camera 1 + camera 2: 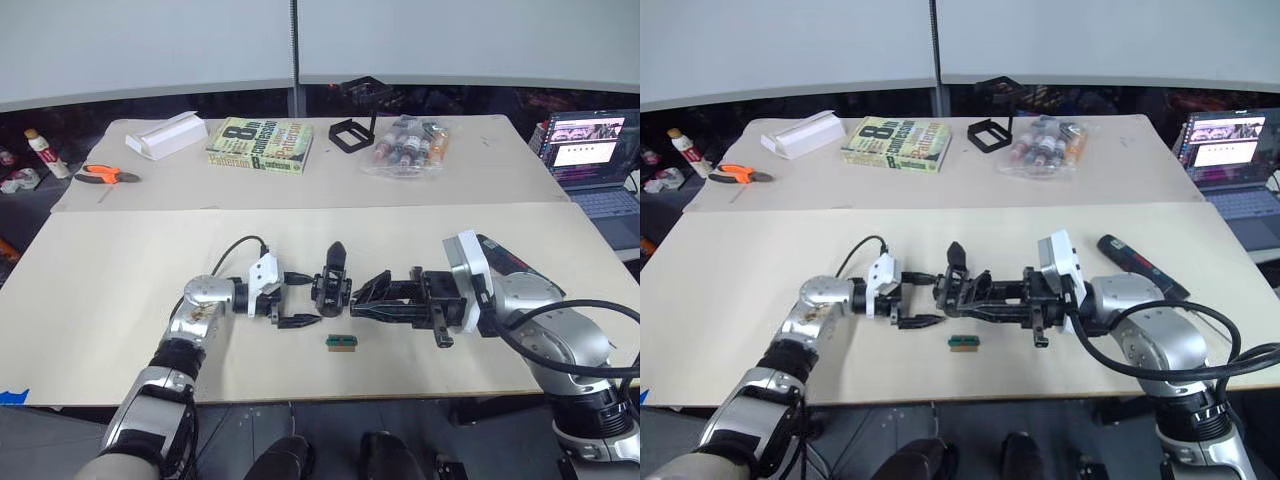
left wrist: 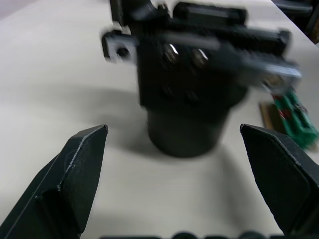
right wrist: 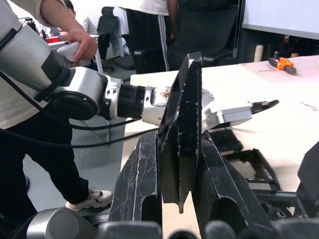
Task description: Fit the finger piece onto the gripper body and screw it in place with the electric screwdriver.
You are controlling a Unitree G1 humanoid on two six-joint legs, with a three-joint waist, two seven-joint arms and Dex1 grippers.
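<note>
Pale beige tabletop (image 1: 120, 300) with a second table against its back edge and a dark gap beyond. Near the front centre stands the gripper body (image 1: 331, 283), a chunky black block resting upright on the tabletop between the two arms; the left wrist view shows it close ahead, with screw holes in its face (image 2: 185, 84). The finger piece (image 3: 182, 124), a black tapering wedge, is clamped between the two fingers of the right gripper (image 1: 372, 298), its tip pointing up past them; in the head views it stands upright, its tip just beside the gripper body. The left gripper (image 1: 296, 300) sits on the other side of the gripper body, its fingers (image 2: 75, 169) spread wide and holding nothing. Just in front of the gripper body lies a small green-and-brown block (image 1: 342, 342). The electric screwdriver (image 1: 1142, 267) lies on the tabletop beyond the right arm, well apart from the gripper body. On the far table are a white box (image 1: 166, 135), a book (image 1: 260, 145), a black square frame (image 1: 351, 134), a bag of small bottles (image 1: 408, 146) and orange-handled pliers (image 1: 107, 175); a laptop (image 1: 592, 150) is open at far right. A person's hand (image 3: 79, 42) appears in the right wrist view.
</note>
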